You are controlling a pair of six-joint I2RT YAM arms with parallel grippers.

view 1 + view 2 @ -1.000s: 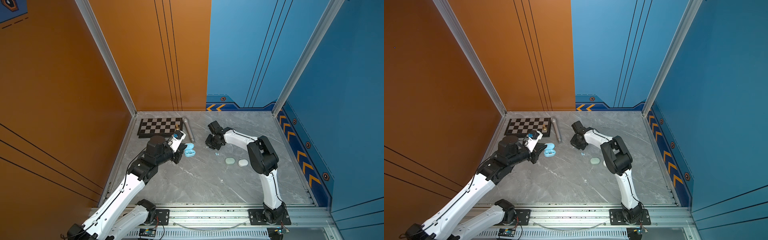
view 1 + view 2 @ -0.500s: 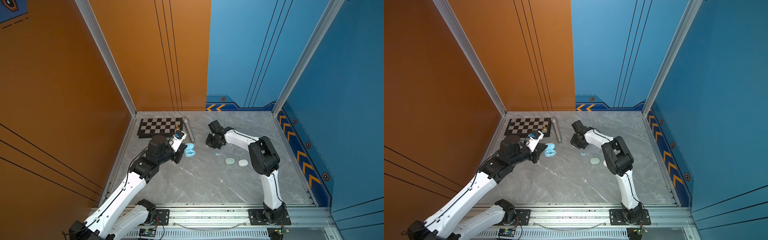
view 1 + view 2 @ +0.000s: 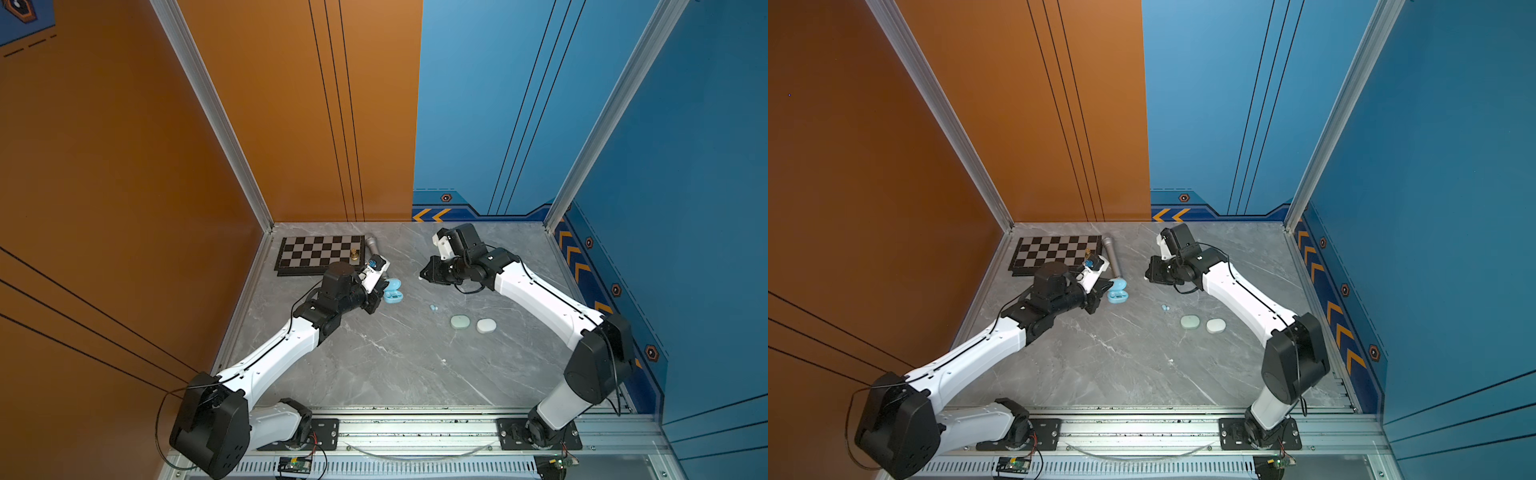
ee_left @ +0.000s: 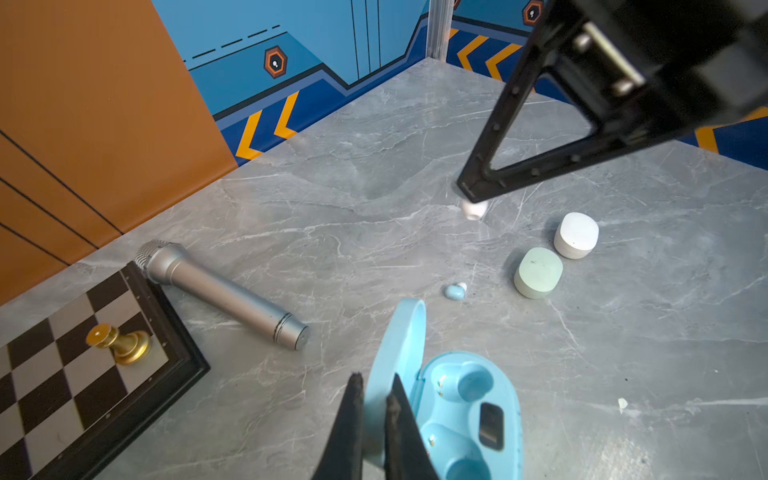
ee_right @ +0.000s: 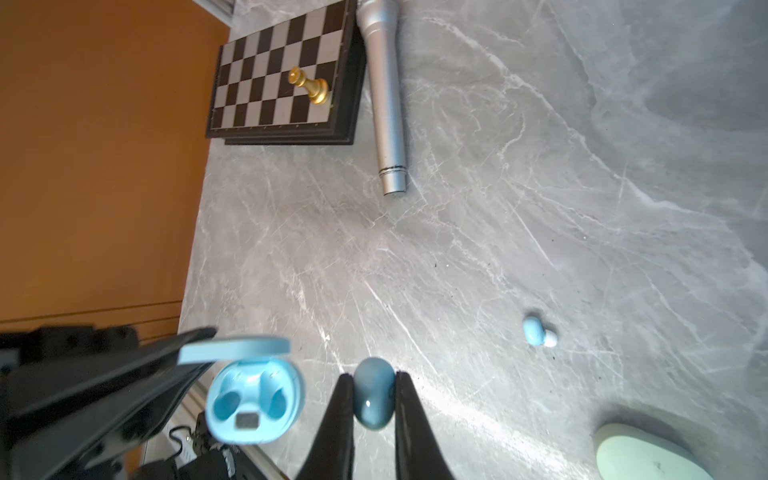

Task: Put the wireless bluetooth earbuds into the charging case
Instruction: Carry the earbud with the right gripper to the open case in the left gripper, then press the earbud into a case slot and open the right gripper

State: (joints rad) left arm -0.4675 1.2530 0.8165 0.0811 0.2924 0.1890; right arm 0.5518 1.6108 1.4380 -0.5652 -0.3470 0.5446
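Left gripper: the left gripper (image 4: 375, 384) has its 2 black jaws pinching the raised lid (image 4: 405, 332) of the open pale blue oval plastic charging case (image 4: 469, 415), 1 jaw on each face of the lid.
Right gripper: the right gripper (image 5: 372, 380) has its jaws closed on a small glossy pale blue plastic earbud (image 5: 372, 395), gripped at both sides. It is near the open case but apart from it.
Open case: it is held up above the grey marble-patterned table (image 3: 395, 365), near the silver cylindrical microphone (image 4: 220, 291). The lid stands up from the base, and 2 round wells and a dark rectangular patch face upward.
Loose earbud: a pale blue earbud with a white tip (image 4: 454, 291) lies on the table between the open case and the closed cases, touching neither.
Closed cases: a pale mint pebble-shaped case (image 3: 460, 322) and a white pebble-shaped case (image 3: 486, 326) sit just beside each other on the right arm's side of the table.
Far corner: a black-framed chessboard (image 5: 270, 70) lies alongside the microphone, with 1 gold chess piece (image 5: 309, 85) standing on it near the edge closest to the microphone.
Held earbud: it is lifted clear of the table.
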